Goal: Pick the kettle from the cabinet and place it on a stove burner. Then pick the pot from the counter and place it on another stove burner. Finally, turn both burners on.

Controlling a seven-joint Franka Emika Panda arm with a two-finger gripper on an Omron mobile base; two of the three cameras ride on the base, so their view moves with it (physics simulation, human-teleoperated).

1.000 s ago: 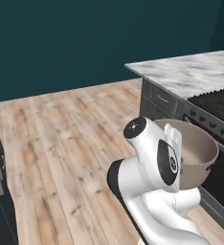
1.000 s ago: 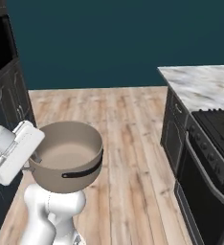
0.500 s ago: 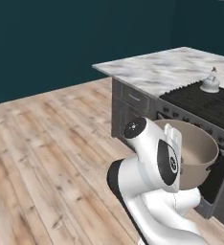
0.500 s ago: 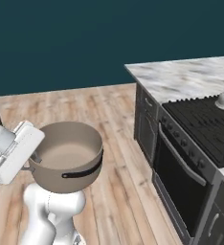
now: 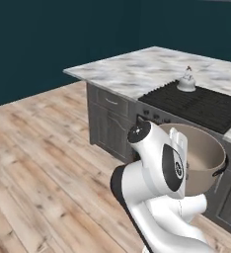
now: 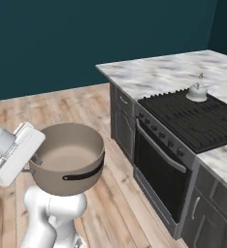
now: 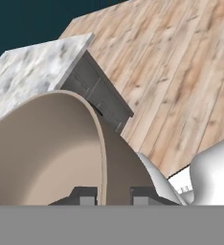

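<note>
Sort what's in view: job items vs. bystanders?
Job: pot clamped by its rim in the gripper; kettle on a stove burner; counter.
Bystanders: oven door, drawer fronts, wood floor.

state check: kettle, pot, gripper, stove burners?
kettle: upright on a far stove burner, free of the gripper.
pot: held in the air, upright, short of the stove.
gripper: shut on the pot's rim.
stove burners: all but the kettle's bare.
</note>
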